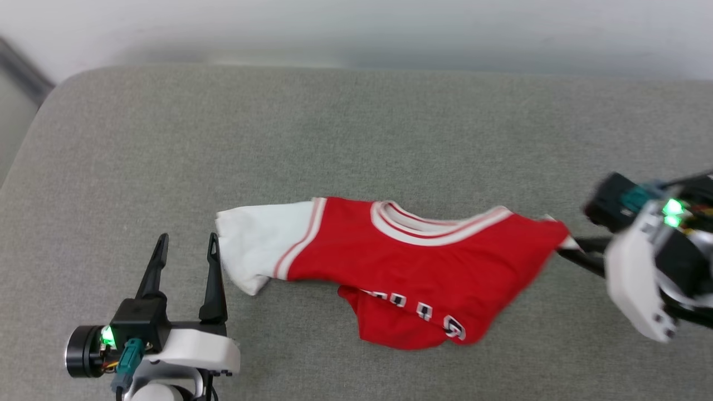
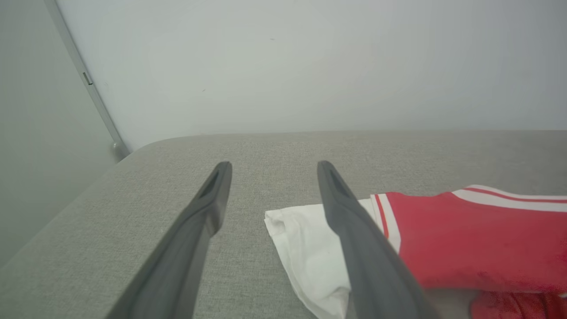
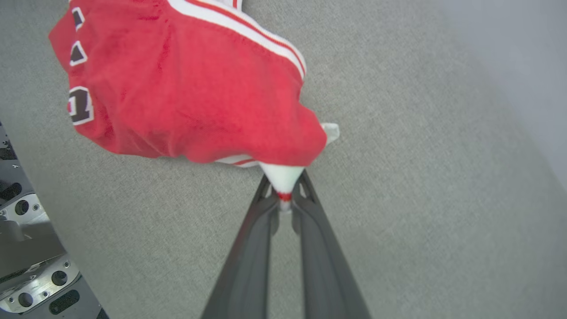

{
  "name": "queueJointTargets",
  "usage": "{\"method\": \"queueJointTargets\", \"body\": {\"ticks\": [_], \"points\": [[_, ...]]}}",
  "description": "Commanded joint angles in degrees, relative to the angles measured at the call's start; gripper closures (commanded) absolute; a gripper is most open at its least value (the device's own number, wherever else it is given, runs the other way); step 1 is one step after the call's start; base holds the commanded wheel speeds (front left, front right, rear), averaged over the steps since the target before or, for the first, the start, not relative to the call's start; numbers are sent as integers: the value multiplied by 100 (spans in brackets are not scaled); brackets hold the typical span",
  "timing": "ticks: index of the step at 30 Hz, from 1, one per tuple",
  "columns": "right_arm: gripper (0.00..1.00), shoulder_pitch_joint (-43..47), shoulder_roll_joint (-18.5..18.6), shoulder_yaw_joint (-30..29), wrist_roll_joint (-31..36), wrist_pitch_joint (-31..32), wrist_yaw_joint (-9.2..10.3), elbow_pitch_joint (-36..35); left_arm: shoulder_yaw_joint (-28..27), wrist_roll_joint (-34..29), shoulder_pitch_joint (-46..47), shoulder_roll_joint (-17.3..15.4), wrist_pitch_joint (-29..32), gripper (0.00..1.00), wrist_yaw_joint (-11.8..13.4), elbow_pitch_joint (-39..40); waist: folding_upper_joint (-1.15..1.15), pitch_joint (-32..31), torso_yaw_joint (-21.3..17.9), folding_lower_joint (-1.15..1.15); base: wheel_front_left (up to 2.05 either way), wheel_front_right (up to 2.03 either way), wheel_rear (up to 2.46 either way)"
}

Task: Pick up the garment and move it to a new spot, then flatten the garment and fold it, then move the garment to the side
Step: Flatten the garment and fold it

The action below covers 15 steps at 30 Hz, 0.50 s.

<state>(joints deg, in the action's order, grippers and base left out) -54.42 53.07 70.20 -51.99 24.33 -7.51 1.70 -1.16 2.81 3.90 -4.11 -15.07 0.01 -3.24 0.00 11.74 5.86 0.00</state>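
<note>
At the left, the left end effector [image 1: 187,239] [image 2: 274,166] is above the grey cloth-covered desk [image 1: 334,128] with its two dark fingers spread wide and nothing between them. Its inner finger [image 1: 211,273] is just beside the edge of a white sleeve [image 1: 256,245] [image 2: 305,248]; I cannot tell if it touches the sleeve. This sleeve belongs to the garment [image 1: 423,262] [image 2: 465,239] [image 3: 190,88], which lies in the middle of the desk, toward the near side, stretched from left to right. The striped collar [image 1: 434,225] is on the far side. The lower red part is bunched and folded under, so the black letters with white outline [image 1: 423,312] show only partly along the near edge. At the right, the red cloth narrows to a point at the other white sleeve [image 3: 283,179]. The right end effector [image 1: 562,250] [image 3: 283,195] has its fingers pressed together on the tip of this sleeve and holds it, with the cloth pulled a little tight toward it.
</note>
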Motion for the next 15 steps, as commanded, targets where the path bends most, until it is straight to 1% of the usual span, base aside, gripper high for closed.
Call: {"method": "queueJointTargets", "body": {"ticks": [1, 4, 6, 9, 11, 12, 15], "points": [[100, 291, 314, -141, -187, 38, 4, -199, -19, -17, -108, 20, -14, 0, -4, -6, 0, -155, -86, 0, 0, 0, 0], [100, 764, 899, -478, -491, 112, 4, -469, -47, -12, -227, 31, -14, 0, -10, 5, 0, -241, -130, 0, 0, 0, 0], [100, 1078, 1252, -713, -627, 127, 4, -517, -54, -3, -270, 41, -14, 0, -30, -1, 0, -260, -132, 0, 0, 0, 0], [100, 1433, 1583, -1078, -848, 186, 4, -455, -50, -6, -327, 55, -14, 0, -23, 19, 0, -250, -138, 0, 0, 0, 0], [100, 1520, 1673, -1340, -894, 231, 4, -315, -33, -6, -309, 63, -14, 0, -28, 30, 0, -207, -126, 0, 0, 0, 0], [100, 1555, 1660, -1448, -890, 279, 4, -201, -15, -7, -268, 69, -14, 0, -41, 20, 0, -177, -105, 0, 0, 0, 0], [100, 1475, 1380, -1700, -777, 536, 3, 158, 25, 0, -91, 79, -14, 0, -88, -1, 0, -52, -33, 0, 0, 0, 0]]}}
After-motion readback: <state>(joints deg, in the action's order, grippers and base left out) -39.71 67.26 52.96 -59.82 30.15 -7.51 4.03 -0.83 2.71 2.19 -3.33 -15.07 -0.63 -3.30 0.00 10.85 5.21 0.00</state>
